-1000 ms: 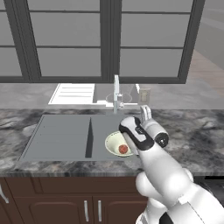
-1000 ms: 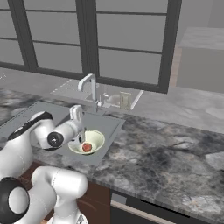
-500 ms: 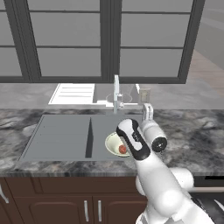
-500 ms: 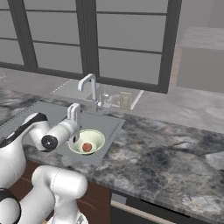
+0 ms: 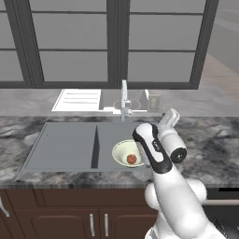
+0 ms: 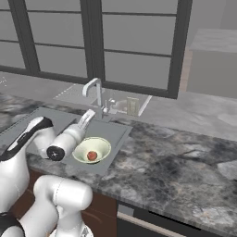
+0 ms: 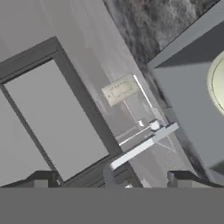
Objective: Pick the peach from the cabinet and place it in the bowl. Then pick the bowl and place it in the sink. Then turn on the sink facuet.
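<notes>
The pale bowl (image 5: pixel 127 152) (image 6: pixel 93 149) sits in the right basin of the grey sink (image 5: pixel 70 142) (image 6: pixel 55 121), with the reddish peach (image 5: pixel 131 159) (image 6: pixel 91 155) inside it. The silver faucet (image 5: pixel 124 99) (image 6: pixel 95 91) stands behind the basins, and no water shows at its spout. My gripper (image 5: pixel 172 115) (image 6: pixel 89 115) hangs above the sink's back right corner, right of the faucet and beyond the bowl. In the hand view the gripper (image 7: pixel 111 180) is open and holds nothing. The faucet (image 7: pixel 138 148) lies ahead between the fingertips (image 7: pixel 178 177), and the bowl (image 7: pixel 217 83) rim shows at the right edge.
A white reflection of the sink shows in the wall behind the left basin. A small wall plate sits right of the faucet. Dark-framed wall cabinets hang above the marble counter (image 5: pixel 210 140). Brown cupboards (image 5: pixel 70 212) with silver handles are below.
The hand has drifted slightly right and away from the bowl, and the elbow has swung forward. The bowl and the peach have stayed still in the sink.
</notes>
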You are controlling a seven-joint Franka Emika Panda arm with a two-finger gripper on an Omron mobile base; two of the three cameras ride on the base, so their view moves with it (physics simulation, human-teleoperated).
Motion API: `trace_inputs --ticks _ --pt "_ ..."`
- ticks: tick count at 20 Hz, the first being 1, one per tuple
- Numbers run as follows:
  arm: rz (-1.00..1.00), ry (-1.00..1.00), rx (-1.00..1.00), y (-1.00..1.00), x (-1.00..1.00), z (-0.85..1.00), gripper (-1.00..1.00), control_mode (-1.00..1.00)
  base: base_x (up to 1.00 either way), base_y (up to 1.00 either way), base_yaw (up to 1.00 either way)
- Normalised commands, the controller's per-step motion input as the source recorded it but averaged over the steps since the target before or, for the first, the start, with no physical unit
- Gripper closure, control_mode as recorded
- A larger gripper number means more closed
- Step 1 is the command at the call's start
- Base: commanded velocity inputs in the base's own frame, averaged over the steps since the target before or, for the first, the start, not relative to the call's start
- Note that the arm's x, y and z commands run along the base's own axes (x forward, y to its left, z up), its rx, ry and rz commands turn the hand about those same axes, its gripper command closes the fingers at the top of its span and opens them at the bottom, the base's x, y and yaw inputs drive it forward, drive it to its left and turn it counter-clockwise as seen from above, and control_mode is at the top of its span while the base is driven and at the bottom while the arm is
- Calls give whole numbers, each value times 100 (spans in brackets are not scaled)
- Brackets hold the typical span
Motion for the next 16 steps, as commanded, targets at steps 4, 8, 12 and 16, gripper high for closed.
trace_inputs --ticks 4,8,12,16 --pt "24 12 65 -39 -7 66 -100 -100 0 0 0" --pt "42 6 58 -9 10 24 -100 -100 0 0 0" --pt "55 1 52 0 53 0 -100 -100 0 0 0" --pt "46 0 41 0 81 -13 -100 -100 0 0 0"
